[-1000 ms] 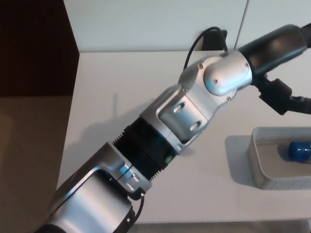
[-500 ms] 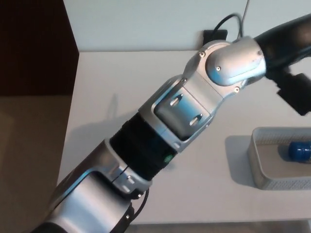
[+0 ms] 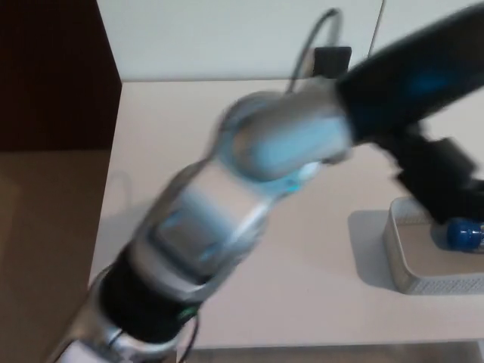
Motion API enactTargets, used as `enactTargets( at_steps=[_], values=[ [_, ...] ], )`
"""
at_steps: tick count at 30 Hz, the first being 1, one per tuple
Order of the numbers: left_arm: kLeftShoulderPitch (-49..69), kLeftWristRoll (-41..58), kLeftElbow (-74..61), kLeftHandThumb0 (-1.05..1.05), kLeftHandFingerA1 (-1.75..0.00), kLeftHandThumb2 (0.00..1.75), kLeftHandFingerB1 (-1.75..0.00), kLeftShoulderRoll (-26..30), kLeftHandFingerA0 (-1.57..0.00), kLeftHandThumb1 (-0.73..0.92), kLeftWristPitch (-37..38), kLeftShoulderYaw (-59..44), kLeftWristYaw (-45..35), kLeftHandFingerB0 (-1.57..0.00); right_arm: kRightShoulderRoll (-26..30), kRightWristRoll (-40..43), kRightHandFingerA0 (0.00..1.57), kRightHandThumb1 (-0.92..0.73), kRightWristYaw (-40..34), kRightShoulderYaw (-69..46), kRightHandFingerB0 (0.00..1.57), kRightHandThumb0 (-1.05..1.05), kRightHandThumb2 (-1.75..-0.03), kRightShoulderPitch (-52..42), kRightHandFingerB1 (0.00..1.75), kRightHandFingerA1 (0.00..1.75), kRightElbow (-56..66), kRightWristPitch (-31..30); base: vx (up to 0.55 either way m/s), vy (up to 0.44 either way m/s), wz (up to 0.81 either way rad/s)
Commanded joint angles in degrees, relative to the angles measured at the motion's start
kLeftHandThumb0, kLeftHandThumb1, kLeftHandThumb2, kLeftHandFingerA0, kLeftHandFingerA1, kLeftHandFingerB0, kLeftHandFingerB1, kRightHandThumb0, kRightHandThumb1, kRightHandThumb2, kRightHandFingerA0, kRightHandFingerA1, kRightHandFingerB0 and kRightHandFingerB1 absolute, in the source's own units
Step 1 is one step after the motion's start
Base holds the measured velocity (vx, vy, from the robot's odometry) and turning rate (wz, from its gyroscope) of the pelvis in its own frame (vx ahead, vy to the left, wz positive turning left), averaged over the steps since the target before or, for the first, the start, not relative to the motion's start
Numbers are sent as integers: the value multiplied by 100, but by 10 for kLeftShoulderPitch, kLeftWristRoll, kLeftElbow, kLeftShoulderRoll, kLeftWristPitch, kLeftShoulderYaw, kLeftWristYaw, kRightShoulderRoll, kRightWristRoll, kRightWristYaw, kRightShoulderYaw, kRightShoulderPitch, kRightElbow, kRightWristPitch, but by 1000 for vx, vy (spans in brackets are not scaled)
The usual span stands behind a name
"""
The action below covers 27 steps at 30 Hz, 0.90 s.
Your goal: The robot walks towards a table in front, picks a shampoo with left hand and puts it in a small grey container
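Left arm (image 3: 227,204) crossed the view from lower left to upper right, heavily blurred. Left wrist's camera mount appeared over the far edge of the small grey container (image 3: 412,281); the hand was out of view, and whether its fingers were spread or closed could not be determined. The blue shampoo (image 3: 465,234) lay inside the container, which stood at the right side of the white table (image 3: 166,151).

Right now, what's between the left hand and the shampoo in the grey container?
Unclear, by the head view: the left hand is out of view, beyond the right edge, while the blue-capped shampoo is in the grey container.
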State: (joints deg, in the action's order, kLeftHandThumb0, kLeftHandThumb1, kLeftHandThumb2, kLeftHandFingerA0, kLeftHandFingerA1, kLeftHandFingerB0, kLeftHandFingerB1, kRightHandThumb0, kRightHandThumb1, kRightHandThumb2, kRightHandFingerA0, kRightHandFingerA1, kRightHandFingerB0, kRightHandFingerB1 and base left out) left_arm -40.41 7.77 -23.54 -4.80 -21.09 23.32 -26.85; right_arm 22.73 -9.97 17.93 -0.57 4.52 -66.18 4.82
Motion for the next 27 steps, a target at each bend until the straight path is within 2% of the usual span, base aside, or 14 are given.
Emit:
enactTargets(
  at_steps=[1,3,6,9,10,11,13,14,16,19,23,24,26,27],
  values=[
    [321,378,-304,-68,0,72,-9,222,0,38,-124,-291,-104,0,8,5,42,-67,-4,0,28,-29,-60,-21,31,39,-24,18,0,0,0],
    [333,392,-307,-68,0,72,-9,235,0,38,-117,-299,-104,0,8,5,42,-67,-5,0,28,-29,-60,-21,31,39,-24,19,0,0,0],
    [512,422,-326,-66,0,67,-5,264,0,32,-53,-398,-175,0,12,1,46,-70,-8,3,29,-30,-62,-33,32,40,-32,21,0,0,0],
    [525,433,-327,-66,0,67,-5,275,0,32,-45,-405,-174,0,12,2,46,-70,-8,3,29,-30,-62,-33,32,40,-33,21,0,0,0],
    [671,482,-295,-46,-4,64,-14,256,0,42,-27,-508,-241,0,10,-10,48,-70,-13,14,31,-31,-62,-40,32,40,-36,23,0,0,0],
    [732,494,-270,-47,-7,64,-17,241,0,42,-18,-557,-279,0,9,-12,45,-70,-16,17,31,-30,-61,-42,33,40,-35,30,0,0,0],
    [761,502,-261,-47,-7,64,-17,240,0,42,-10,-576,-294,0,8,-13,45,-70,-18,18,31,-30,-61,-43,33,40,-35,32,0,0,0],
    [818,491,-235,-60,-15,73,-16,228,0,32,1,-620,-339,0,10,-15,44,-71,-21,20,30,-31,-62,-47,33,40,-32,36,0,0,0],
    [830,494,-232,-60,-15,73,-16,230,0,32,5,-626,-344,0,10,-15,44,-71,-22,20,30,-31,-62,-48,33,40,-31,37,0,0,0],
    [893,463,-123,-64,-16,74,-12,222,0,34,14,-679,-426,0,12,-13,45,-70,-25,18,31,-30,-61,-41,33,40,-39,32,0,0,0],
    [912,462,-98,-65,-14,73,-10,225,0,35,17,-686,-441,0,11,-13,45,-70,-26,18,32,-29,-61,-41,33,40,-40,32,0,0,0],
    [926,416,-28,-65,-17,71,-6,225,0,32,46,-685,-466,0,8,-9,45,-70,-23,15,31,-28,-60,-40,33,40,-41,32,0,0,0],
    [931,364,58,-41,-26,55,-23,229,0,50,64,-680,-459,-2,12,-9,45,-69,-17,17,31,-28,-60,-44,33,40,-33,34,0,0,0],
    [925,355,92,-41,-26,55,-23,233,0,50,54,-677,-445,-2,12,-10,45,-69,-19,17,31,-28,-60,-45,33,40,-33,36,0,0,0]
  ],
)
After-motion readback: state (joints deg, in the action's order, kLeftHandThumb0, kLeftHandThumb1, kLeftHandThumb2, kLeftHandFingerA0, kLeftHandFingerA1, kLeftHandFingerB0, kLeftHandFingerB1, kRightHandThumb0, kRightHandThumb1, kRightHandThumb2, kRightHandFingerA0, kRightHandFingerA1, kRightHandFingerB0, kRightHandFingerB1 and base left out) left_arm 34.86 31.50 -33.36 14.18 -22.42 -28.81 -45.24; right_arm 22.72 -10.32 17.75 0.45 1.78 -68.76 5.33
